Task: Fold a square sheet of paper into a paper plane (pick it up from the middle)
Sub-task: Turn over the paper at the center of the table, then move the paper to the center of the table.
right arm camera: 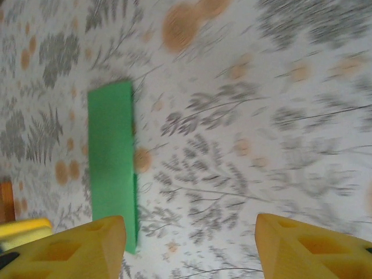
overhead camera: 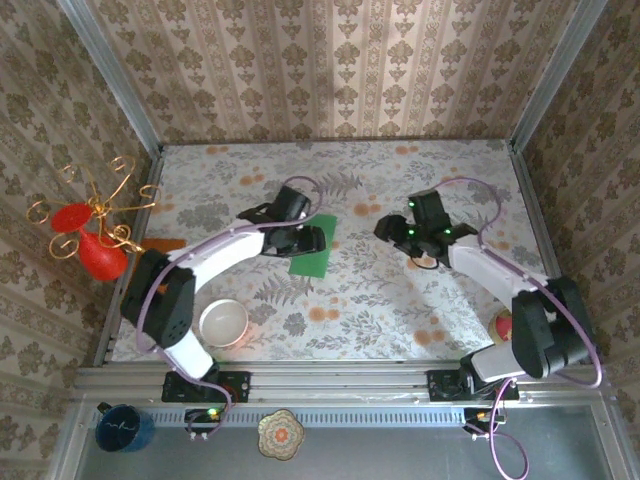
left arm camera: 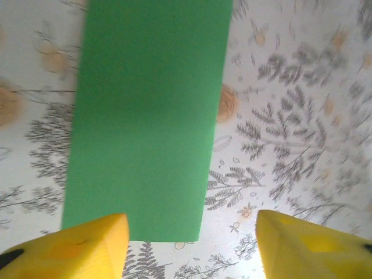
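Worktop (overhead camera: 400,330): a flower-patterned cloth, walled on the far, left and right sides. The middle offers bare room for folding.

Left arm (overhead camera: 215,255): it reaches from the near-left corner towards the middle.

Right arm (overhead camera: 490,265): it reaches from the near-right corner towards the middle.

Square sheet of paper (overhead camera: 315,255) (left arm camera: 145,116) (right arm camera: 110,157): bright green, lying flat near the middle of the worktop, a little towards the left edge. It shows as a long narrow rectangle, so it looks folded in half. It is no plane yet, and the task seems early.

Bowl (overhead camera: 223,323): it stands by the near-left corner, well apart from the sheet and out of the way.

Left hand (overhead camera: 298,238) (left arm camera: 192,244): spread over one short end of the sheet, pinching nothing.

Right hand (overhead camera: 418,238) (right arm camera: 190,244): spread and empty, right of the middle, apart from the sheet.

Left fingertips (left arm camera: 87,247): one yellow tip overlaps a corner of the sheet and the other is over bare cloth. Neither touches the sheet.

Offset strip (right arm camera: 135,215): a thin sliver of the lower layer peeks out along one long edge, so the halves seem slightly out of line. Likely step: firm the crease, then turn the corners in. To do it well, one hand should pin the sheet flat while the other presses along the fold, slowly, so the thin paper does not slide on the cloth.
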Robot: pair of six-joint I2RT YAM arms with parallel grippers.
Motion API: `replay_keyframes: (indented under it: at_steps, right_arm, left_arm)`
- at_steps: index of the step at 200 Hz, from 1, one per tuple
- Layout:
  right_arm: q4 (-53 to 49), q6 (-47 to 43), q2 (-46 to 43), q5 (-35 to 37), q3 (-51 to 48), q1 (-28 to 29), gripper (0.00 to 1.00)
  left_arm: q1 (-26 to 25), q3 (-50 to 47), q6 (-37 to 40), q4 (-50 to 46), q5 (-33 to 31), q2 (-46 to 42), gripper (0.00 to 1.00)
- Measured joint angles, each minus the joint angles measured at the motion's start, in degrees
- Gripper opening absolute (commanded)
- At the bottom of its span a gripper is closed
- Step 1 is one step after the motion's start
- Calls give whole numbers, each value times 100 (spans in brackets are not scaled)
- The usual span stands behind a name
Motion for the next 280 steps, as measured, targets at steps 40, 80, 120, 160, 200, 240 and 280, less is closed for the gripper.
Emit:
replay_keyframes:
  at_steps: [40,80,120,160,200,240,280]
  right_arm:
    - [205,20,1102,-227,671,933,57]
    - [256,70,1978,-437,1375,1532,56]
    - [332,116,2549,-713,1880,1707,53]
    - [304,107,2806,-802,1971,1707,51]
    - [142,35,3014,-850,2177,1707,48]
    - [-79,-52,3134,-848,2218,1707,47]
    - [-293,-197,3226,-846,2221,1676,46]
  left_arm:
    - [743,-1200,-247,431,44,-964,91]
    - [1051,-1808,-223,439,-42,-1788,100]
    - [1178,-1856,-223,485,-81,-2041,100]
    - [1178,-1860,-227,485,-11,-2035,100]
    - [1176,-1878,-249,551,122,-1971,100]
    - [1141,-1878,-289,671,251,-1696,99]
    - [1078,-1875,-334,787,345,-1412,99]
